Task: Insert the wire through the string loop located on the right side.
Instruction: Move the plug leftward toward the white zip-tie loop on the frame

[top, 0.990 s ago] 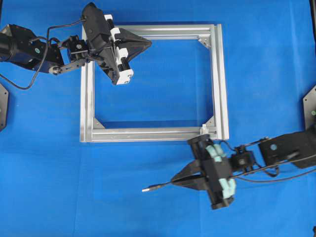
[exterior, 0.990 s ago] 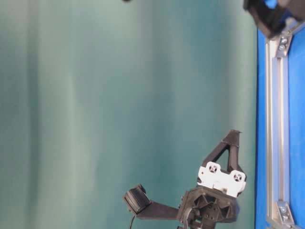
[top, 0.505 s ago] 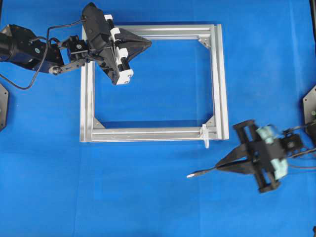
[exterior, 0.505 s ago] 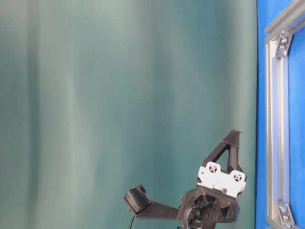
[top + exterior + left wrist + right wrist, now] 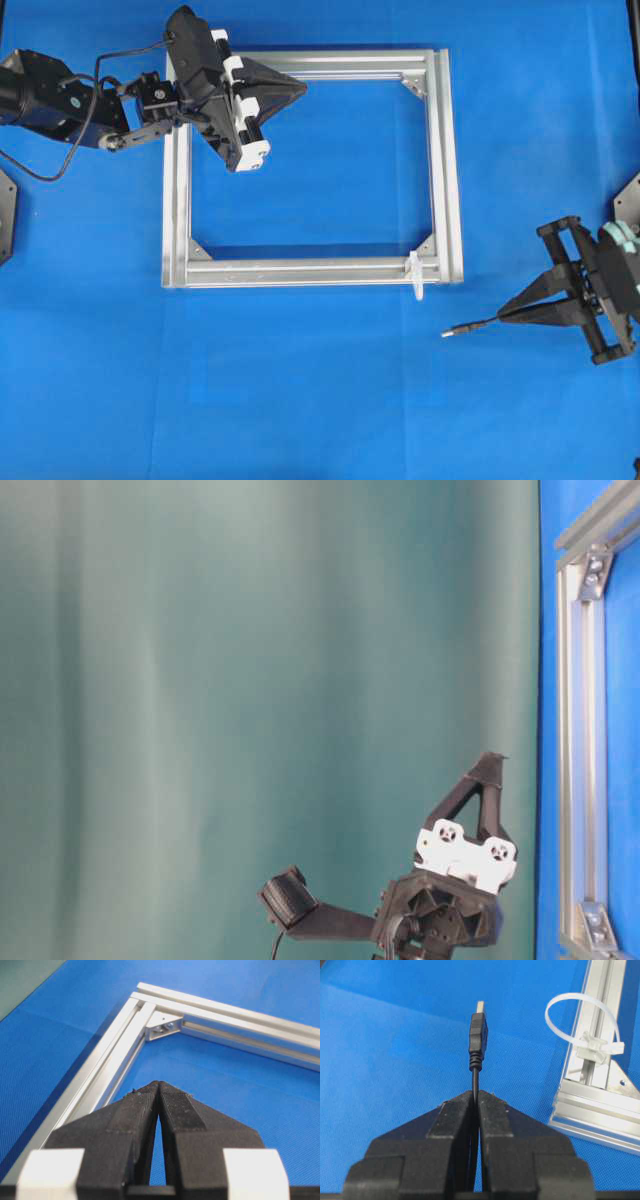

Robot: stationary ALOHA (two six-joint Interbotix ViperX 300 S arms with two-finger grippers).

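My right gripper (image 5: pixel 506 314) is shut on the wire (image 5: pixel 472 324), a thin black cable whose plug tip (image 5: pixel 479 1025) sticks out ahead of the fingers (image 5: pixel 492 1110). It hovers over the blue table to the right of and below the aluminium frame (image 5: pixel 446 170). The string loop (image 5: pixel 417 277), a small white tie, stands on the frame's near rail at its right corner; in the right wrist view the string loop (image 5: pixel 580 1022) lies to the right of the plug. My left gripper (image 5: pixel 303 89) is shut on nothing, over the frame's far left corner (image 5: pixel 162 1025).
The square aluminium frame lies flat on the blue cloth (image 5: pixel 300 400). The left arm (image 5: pixel 60 95) reaches in from the far left. A black mount (image 5: pixel 630 205) sits at the table's right edge. In the table-level view the left gripper (image 5: pixel 490 765) hangs above the frame rail (image 5: pixel 580 760).
My right gripper has carried the wire rightward, from below the frame's near right corner out towards the table's right edge. The left arm has stayed still.
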